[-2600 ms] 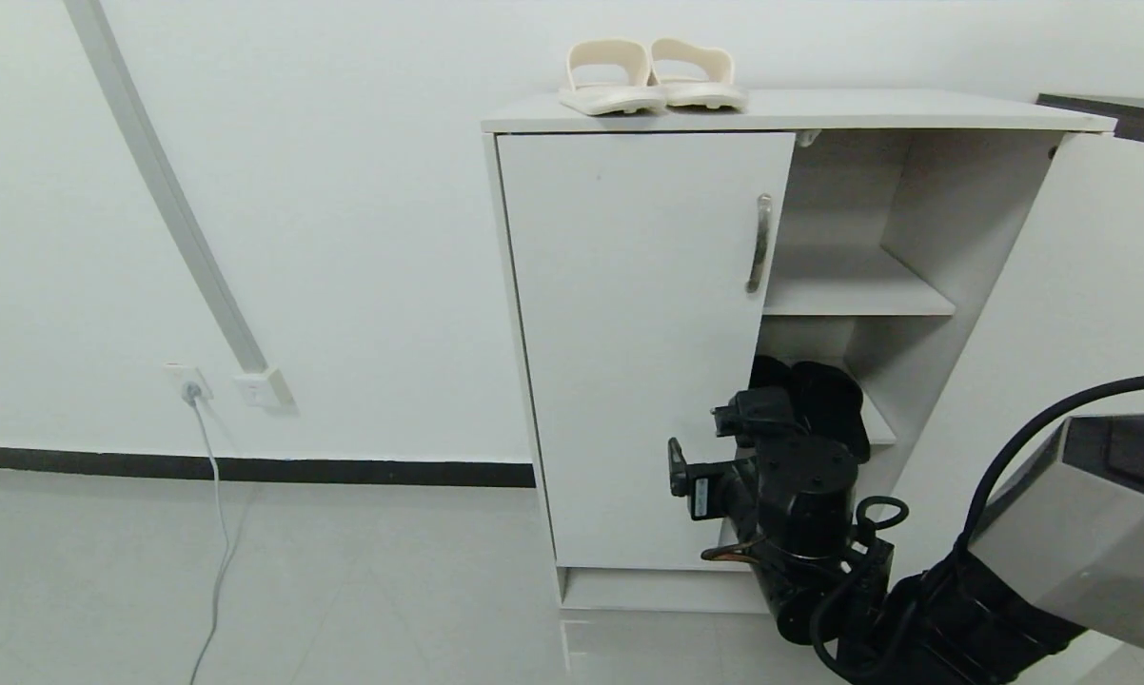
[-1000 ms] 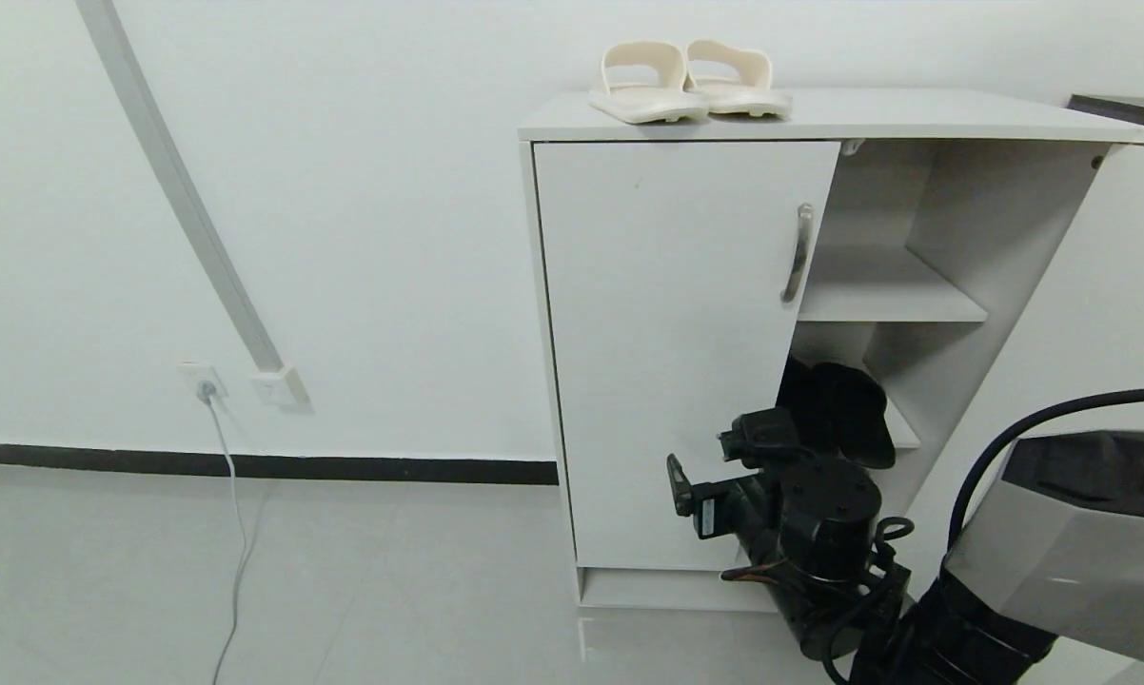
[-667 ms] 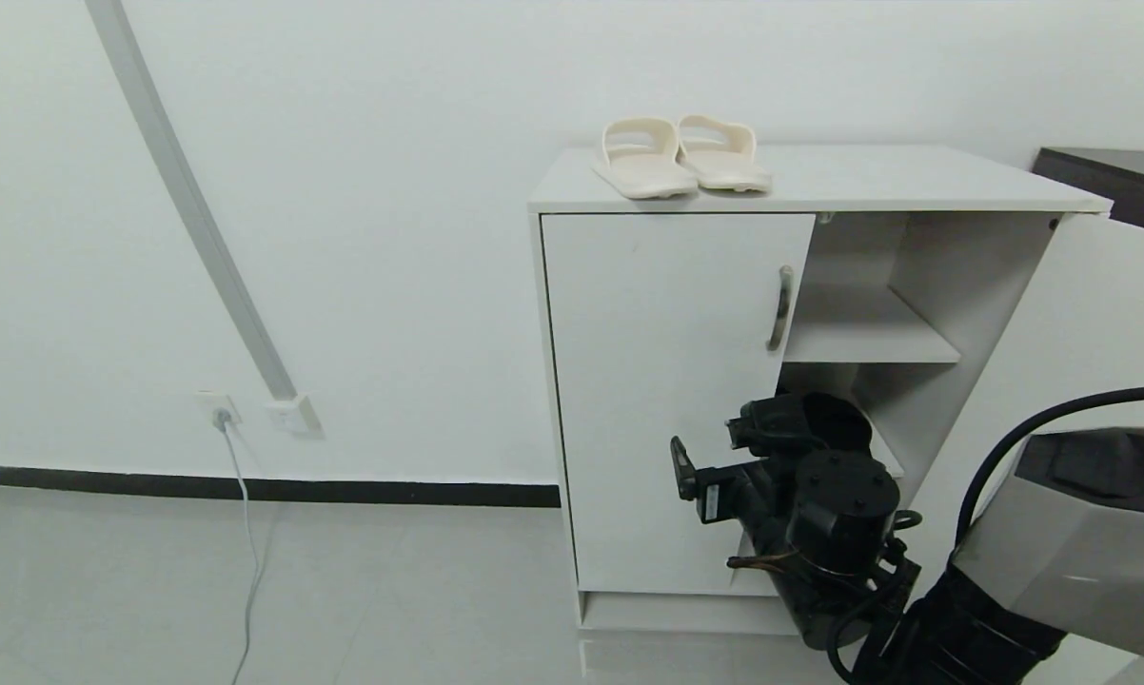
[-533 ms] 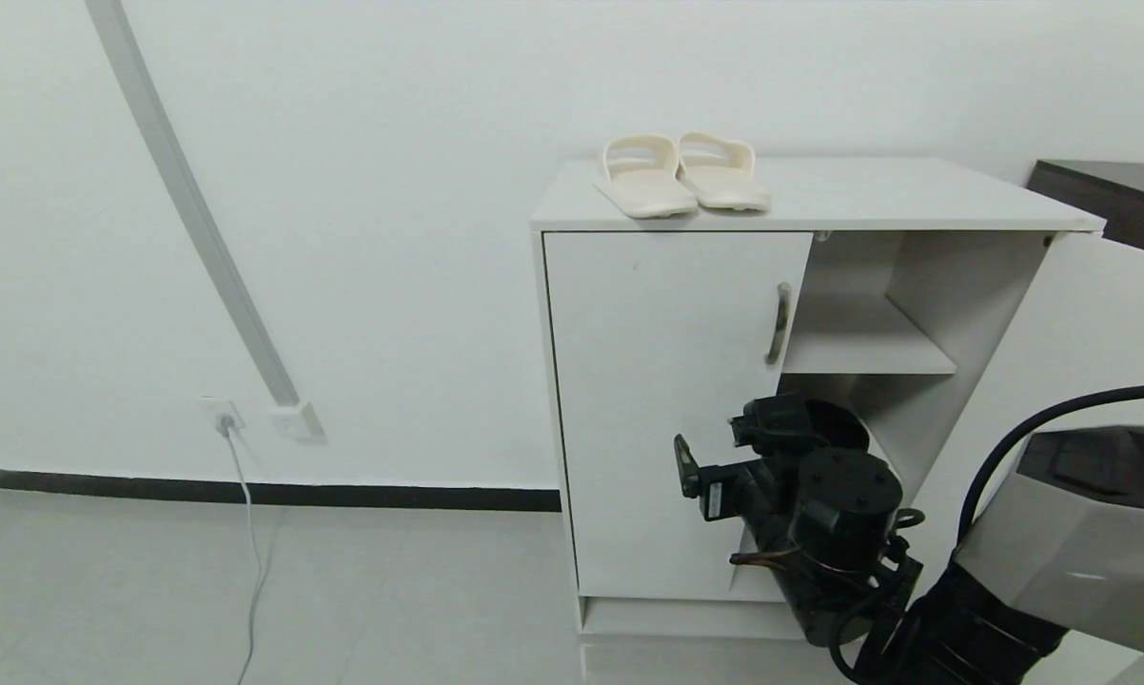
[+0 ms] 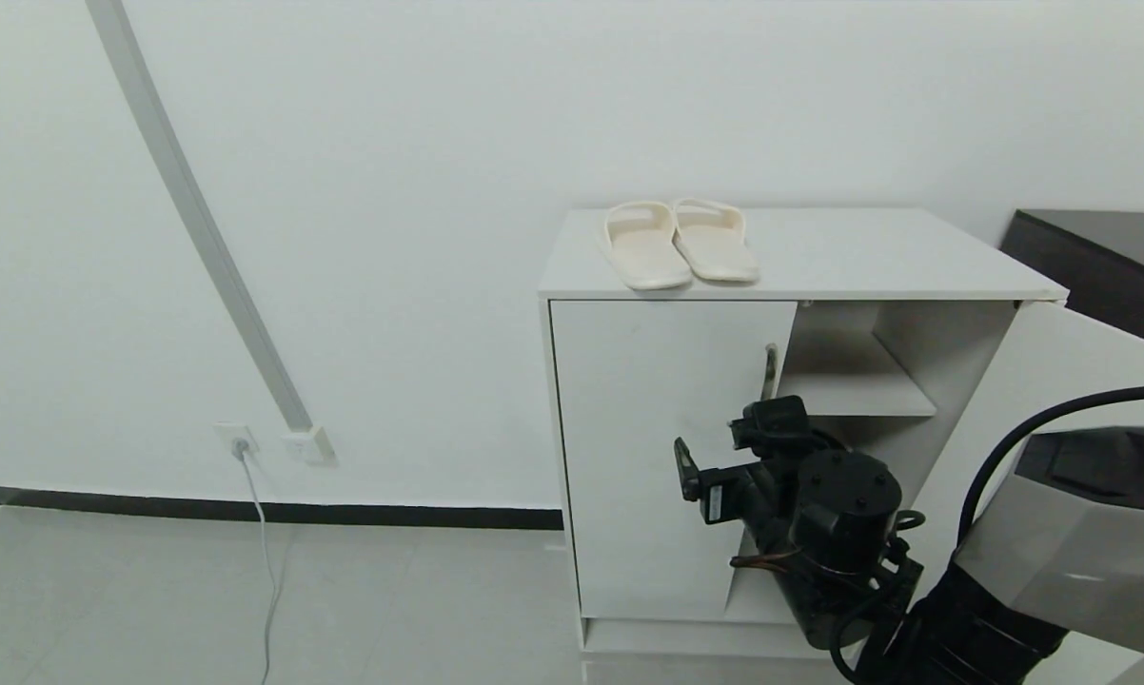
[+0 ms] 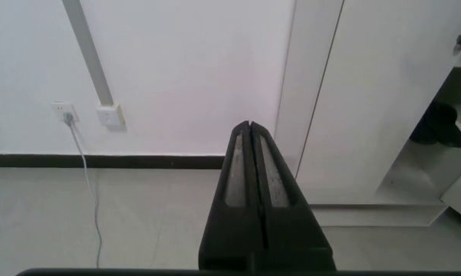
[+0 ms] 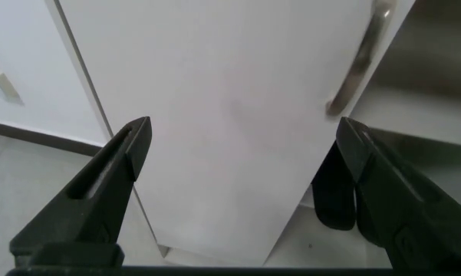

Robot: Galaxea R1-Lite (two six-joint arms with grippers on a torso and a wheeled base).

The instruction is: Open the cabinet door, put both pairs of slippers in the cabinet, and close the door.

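Door (image 5: 1057, 357) open and black slippers (image 6: 441, 126) inside, beige slippers (image 5: 677, 243) wait atop cabinet (image 5: 819, 257); right tool (image 7: 244, 126) gapes empty, left tool (image 6: 249, 126) is closed.

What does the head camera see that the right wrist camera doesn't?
Head camera: the cream slippers on top of the cabinet, and the wall socket off to the side. Right wrist camera: the black slippers on a shelf inside the cabinet. Both: the closed door and its handle.
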